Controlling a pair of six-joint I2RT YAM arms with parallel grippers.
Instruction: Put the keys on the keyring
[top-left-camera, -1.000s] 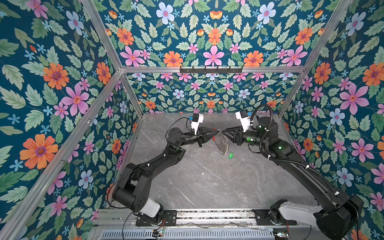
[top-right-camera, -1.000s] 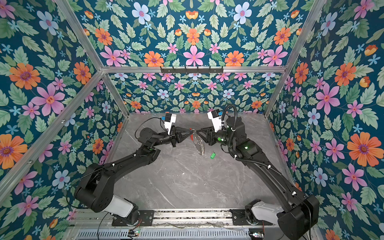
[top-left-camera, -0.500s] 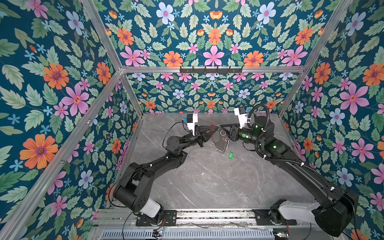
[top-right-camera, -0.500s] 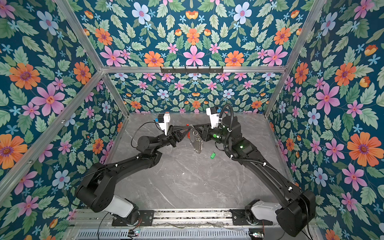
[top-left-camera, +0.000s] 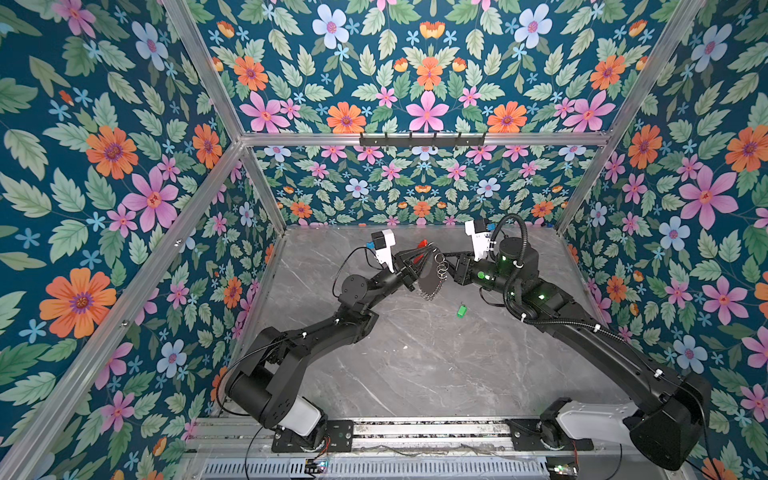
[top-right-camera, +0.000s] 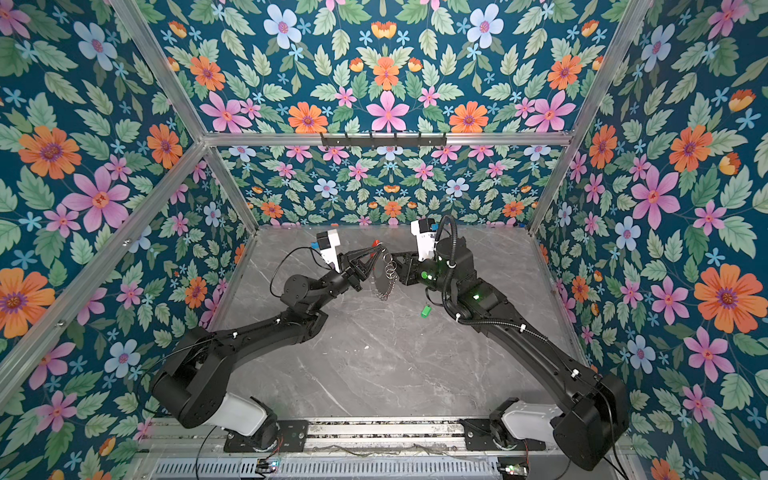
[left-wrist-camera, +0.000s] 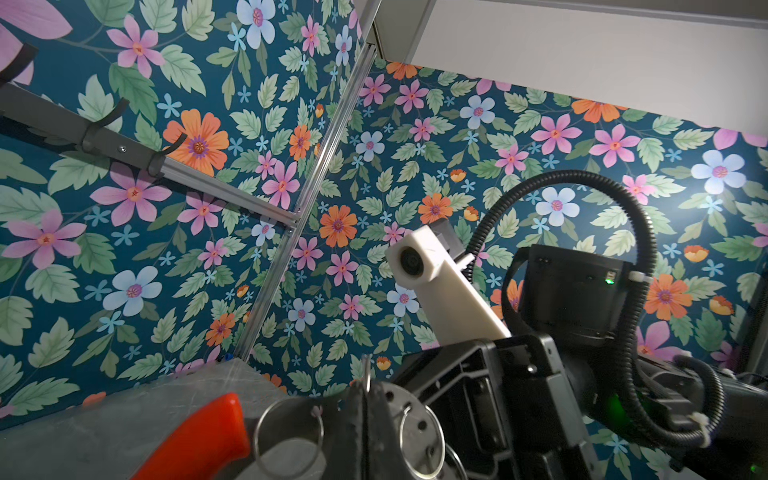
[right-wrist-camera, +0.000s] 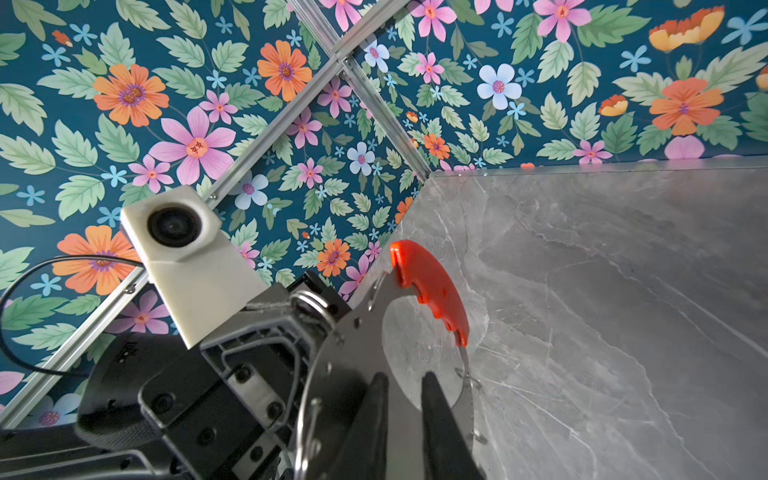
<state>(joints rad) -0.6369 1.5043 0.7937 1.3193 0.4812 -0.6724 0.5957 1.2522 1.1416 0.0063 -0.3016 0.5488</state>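
Marble table (top-left-camera: 415, 365), keyring (top-left-camera: 431, 287) aloft, red arc (top-left-camera: 422, 243) rearward, key (top-left-camera: 460, 311) lying flat

The keyring (top-left-camera: 432, 276) hangs above the table (top-left-camera: 415, 374) toward its back middle. The left gripper (top-left-camera: 424, 254) is on its left and the right gripper (top-left-camera: 451, 261) on its right, both at its upper part. The key tag (top-left-camera: 461, 311) lies on the table in front of the keyring and to its right, apart from it and just beside the right arm. High on the back wall runs a hook rail (top-left-camera: 422, 139). Both arm bases sit at the table's front edge.
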